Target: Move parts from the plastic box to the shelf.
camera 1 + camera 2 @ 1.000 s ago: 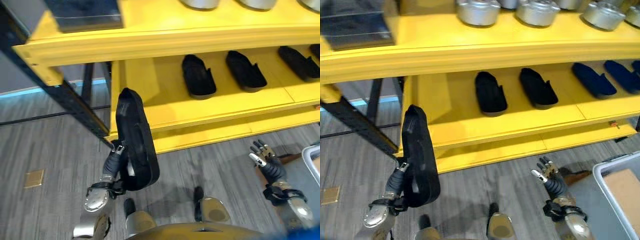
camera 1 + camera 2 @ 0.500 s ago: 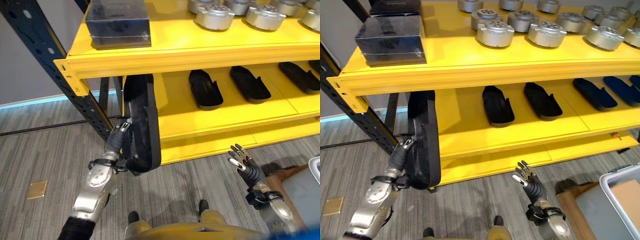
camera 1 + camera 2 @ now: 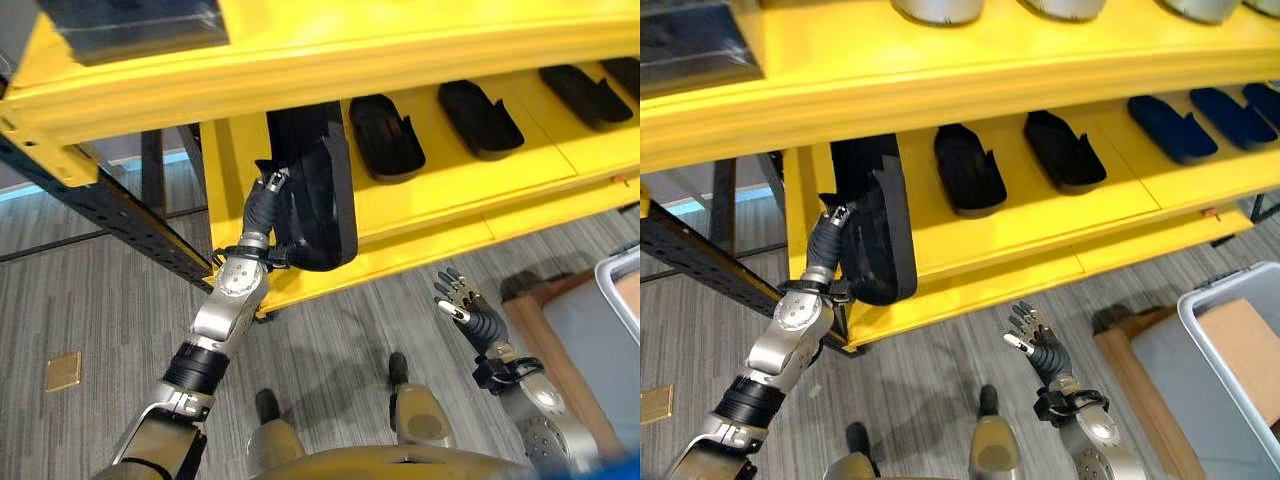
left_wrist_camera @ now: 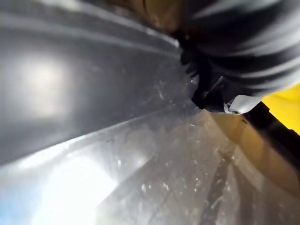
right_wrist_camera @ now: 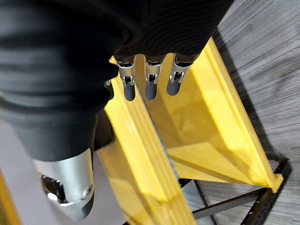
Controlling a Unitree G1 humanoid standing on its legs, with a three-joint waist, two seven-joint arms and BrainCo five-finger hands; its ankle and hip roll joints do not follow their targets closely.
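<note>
part: long black moulded part (image 3: 310,190), held lengthwise, pointing into the shelf, at the left end of the lower shelf level, its far end tucked under the upper level's front beam, its near end at the lower level's front edge
left hand: left hand (image 3: 268,205) on the part's left flank; dark ribbed wrist cover visible, fingers hidden behind the part, so cannot tell how far they are curled. Left wrist view is up against a glossy dark surface, fingers not readable there either
right hand: right hand (image 3: 1032,335) low over the floor in front of the shelf, well apart from the part, fingers straight and spread, holding nothing
shelf: yellow shelf (image 3: 420,200) on a dark perforated frame
lower level: 2 black parts (image 3: 968,168) (image 3: 1064,150) lying flat side by side just right of the held one, 3 more (image 3: 1168,128) (image 3: 1232,116) toward the right end
upper level: dark box (image 3: 135,25) at the left end; silver round parts (image 3: 940,8) along the top edge of the right eye view
plastic box: grey plastic box (image 3: 1225,375) on the floor at the right, brown sheet (image 3: 1245,345) inside it
floor: grey wood-look planks (image 3: 90,300), small tan square (image 3: 63,370) on them at the left
</note>
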